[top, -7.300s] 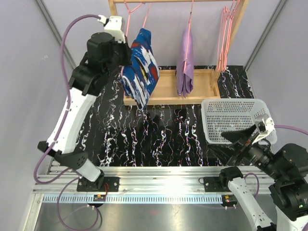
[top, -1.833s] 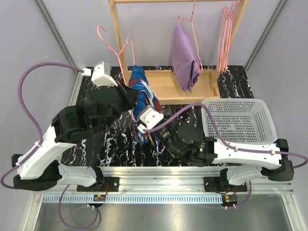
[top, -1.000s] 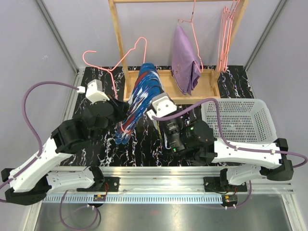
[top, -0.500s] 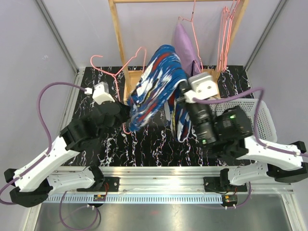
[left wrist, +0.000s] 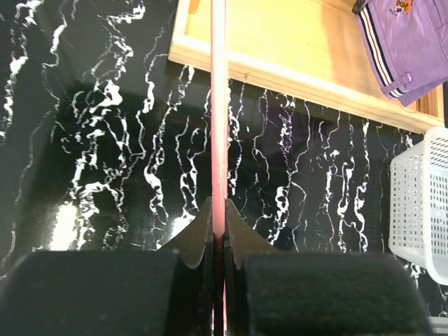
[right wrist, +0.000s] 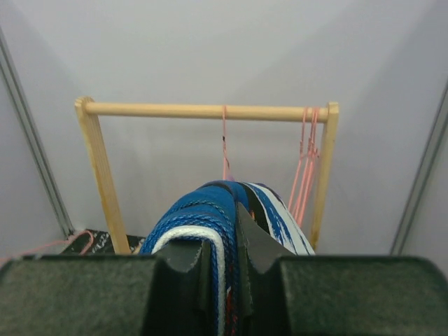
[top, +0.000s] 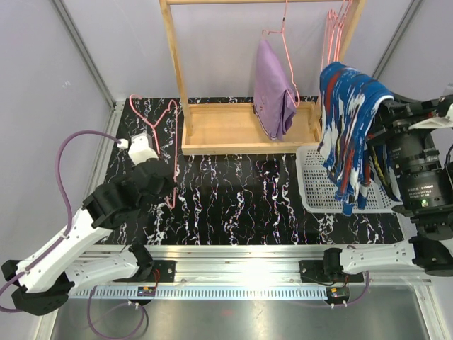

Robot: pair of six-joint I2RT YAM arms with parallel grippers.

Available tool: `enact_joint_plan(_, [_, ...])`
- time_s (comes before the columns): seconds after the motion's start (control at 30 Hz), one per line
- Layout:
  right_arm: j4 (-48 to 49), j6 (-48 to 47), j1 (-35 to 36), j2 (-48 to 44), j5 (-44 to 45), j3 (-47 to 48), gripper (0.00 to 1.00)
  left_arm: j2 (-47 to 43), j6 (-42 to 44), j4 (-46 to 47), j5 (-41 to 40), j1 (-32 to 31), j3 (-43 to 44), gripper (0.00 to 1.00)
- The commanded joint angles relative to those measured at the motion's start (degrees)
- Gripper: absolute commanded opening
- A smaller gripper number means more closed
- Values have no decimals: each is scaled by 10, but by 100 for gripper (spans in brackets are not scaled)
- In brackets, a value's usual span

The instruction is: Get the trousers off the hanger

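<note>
Since half a second ago the blue patterned trousers (top: 350,134) have come clear of the pink hanger (top: 174,142). They have travelled with the right gripper (right wrist: 222,236) from mid-table to high on the right side. The left gripper (left wrist: 218,218) has sunk low on the left with the bare hanger.

A white perforated basket (top: 311,191) sits below the right gripper. The trousers' loose ends dangle over its left and middle part; whether they touch its floor cannot be told. Ahead of the left gripper lies the base tray (top: 226,127) of the wooden rack (top: 176,71). The lilac trousers (top: 272,88) hang from the top rail on a pink hanger of their own, above the tray's right end and to the left of the right gripper. The spare pink hangers (top: 331,35) bunch at the rail's right end, just behind the right gripper.

Everything stands on a black tabletop (top: 241,205) veined with white. Plain grey walls (top: 106,42) with metal corner posts close it in.

The right gripper's jaws are pinched on a fold of the blue patterned trousers, and the cloth drapes over the left finger and hangs down past it. The left gripper's jaws are closed tight on a straight run of the pink hanger's wire. That wire runs forward from the fingertips toward the tray, and the rest of the hanger lies up and to the left of the gripper.
</note>
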Motion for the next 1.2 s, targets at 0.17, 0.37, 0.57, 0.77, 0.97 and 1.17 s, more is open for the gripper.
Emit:
enact_joint_plan(0.17, [15,13,-2,-102,62,-156,0,-20,34,-5,-31,13,2,0])
enact_joint_plan(0.37, [59,-6,-1,-181,101,-261,0,-25,43,8,-19,15,-11,0])
enact_joint_plan(0.57, [168,-125,-5,-170,159,-359,0,-15,52,27,-5,15,-16,0])
enact_joint_plan(0.77, [155,-126,-101,-135,160,-402,0,-9,53,44,10,15,-20,0])
enact_joint_plan(0.97, [119,-26,-202,-161,98,-396,0,-7,58,50,26,15,-20,0])
enact_joint_plan(1.17, [90,10,-213,-183,51,-394,0,-7,64,64,39,15,-21,0])
